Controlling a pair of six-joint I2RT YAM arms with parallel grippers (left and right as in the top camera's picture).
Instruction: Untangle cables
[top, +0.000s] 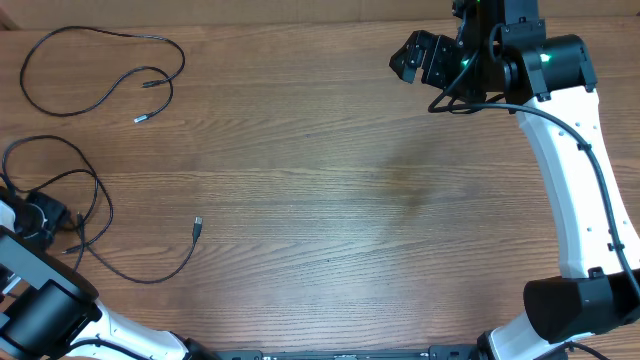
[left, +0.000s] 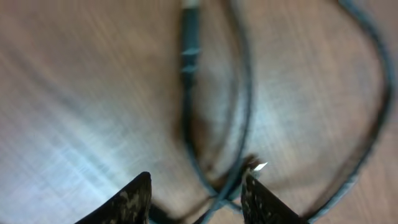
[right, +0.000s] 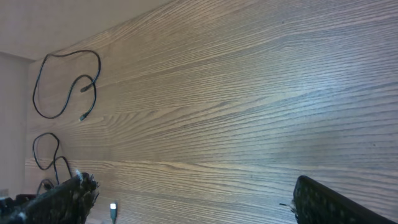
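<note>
Roughly halfway done, by the look of it. One cable (top: 183, 62) is already laid out by itself as a loose open loop at the far left of the table (top: 330, 200). It's well apart from everything else and both of its plug ends can be seen lying free, so that one can probably be counted as sorted.

What's left is the bunch (top: 96, 180) at the near left edge. A big loop is spread out there, and a long tail with a small plug (top: 197, 224) is stretched toward the middle of the table. The strands are still crossed over each other right where the left gripper (top: 40, 215) is moving.

In the left wrist view the gripper's fingers (left: 134, 199) are seen apart, with a couple of thin strands (left: 239, 124) crossing in the gap between them. Nothing looks clamped. That view is badly blurred, though, so whether a strand is being touched by a finger can't really be made out. How many separate cables are in that bunch can't be told either.

The right gripper (top: 415, 60) is held wide apart at the far right, above bare wood. Nothing is in it and it's nowhere near a cable.

So one is separated, and the crossing in the near-left bunch is not yet pulled apart.
</note>
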